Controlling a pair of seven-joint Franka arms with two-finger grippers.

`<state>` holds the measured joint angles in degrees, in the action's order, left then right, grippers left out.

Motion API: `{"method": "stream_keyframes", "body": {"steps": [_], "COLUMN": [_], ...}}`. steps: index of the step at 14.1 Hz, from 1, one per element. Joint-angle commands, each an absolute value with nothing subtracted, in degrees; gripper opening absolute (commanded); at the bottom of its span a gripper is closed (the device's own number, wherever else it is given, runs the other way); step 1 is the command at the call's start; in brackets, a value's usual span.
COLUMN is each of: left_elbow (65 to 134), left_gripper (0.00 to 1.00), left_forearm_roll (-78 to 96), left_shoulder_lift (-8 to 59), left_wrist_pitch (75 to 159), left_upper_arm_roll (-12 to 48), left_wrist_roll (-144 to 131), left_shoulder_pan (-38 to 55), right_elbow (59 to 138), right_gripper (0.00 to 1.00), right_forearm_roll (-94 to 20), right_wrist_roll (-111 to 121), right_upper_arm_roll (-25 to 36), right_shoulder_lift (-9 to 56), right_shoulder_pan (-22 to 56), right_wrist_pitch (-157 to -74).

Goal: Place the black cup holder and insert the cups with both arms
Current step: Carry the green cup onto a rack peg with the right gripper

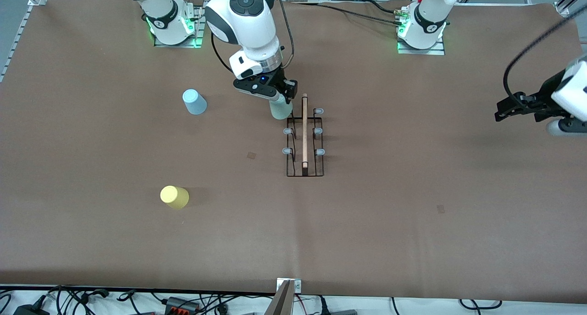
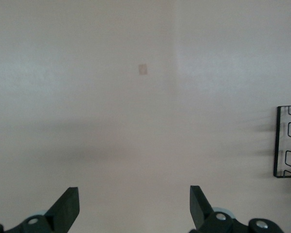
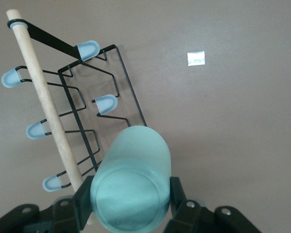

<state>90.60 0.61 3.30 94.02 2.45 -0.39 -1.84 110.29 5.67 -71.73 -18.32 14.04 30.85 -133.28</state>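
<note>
The black cup holder (image 1: 305,140) stands mid-table, its wooden rod handle pointing toward the robots' bases; it also shows in the right wrist view (image 3: 87,111) and at the edge of the left wrist view (image 2: 287,141). My right gripper (image 1: 282,97) (image 3: 130,194) is shut on the mint green cup (image 1: 280,108) (image 3: 131,187), mouth down, over the rack's corner farthest from the front camera toward the right arm's end. That corner's prong is hidden under the cup; five tips show. The light blue cup (image 1: 194,102) and yellow cup (image 1: 174,197) stand toward the right arm's end. My left gripper (image 1: 502,111) (image 2: 134,206) waits open and empty over the table's left-arm end.
Two small tape marks lie on the brown table cover, one (image 1: 251,155) beside the rack and one (image 1: 440,208) nearer the front camera. Cables and plugs (image 1: 174,302) run along the table edge nearest the front camera. The arm bases (image 1: 422,30) stand at the farthest edge.
</note>
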Motion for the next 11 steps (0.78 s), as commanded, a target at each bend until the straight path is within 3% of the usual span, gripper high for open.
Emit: {"method": "stream_keyframes", "body": {"steps": [1,7,8,11], "left_elbow": [98.24,96.43,95.98,95.98], "left_gripper": [1.0,1.0,1.0,1.0], "left_forearm_roll": [-0.26,-0.18,0.0,0.09], "left_shoulder_lift": [-3.41,-2.99,-2.81,-2.81], "left_wrist_pitch": [97.03,95.28,94.84,94.57], "left_upper_arm_roll": [1.05,2.02,2.02,1.85], "left_wrist_roll": [0.09,0.17,0.26,0.88], "left_shoulder_pan": [0.09,-0.26,-0.26,-0.61], "right_elbow": [109.07,109.07,108.99,108.98], "right_gripper": [0.12,0.14,0.23,0.65], "right_forearm_roll": [7.38,10.02,10.02,10.11], "right_wrist_roll": [-73.48,-74.88,-74.8,-74.79], "right_upper_arm_roll": [-18.02,-18.02,-18.02,-18.02], "right_shoulder_lift": [15.64,18.28,18.54,19.51], "right_shoulder_pan": [32.34,33.66,33.66,33.66], "right_wrist_pitch": [-133.51,-135.52,-135.96,-136.4]}}
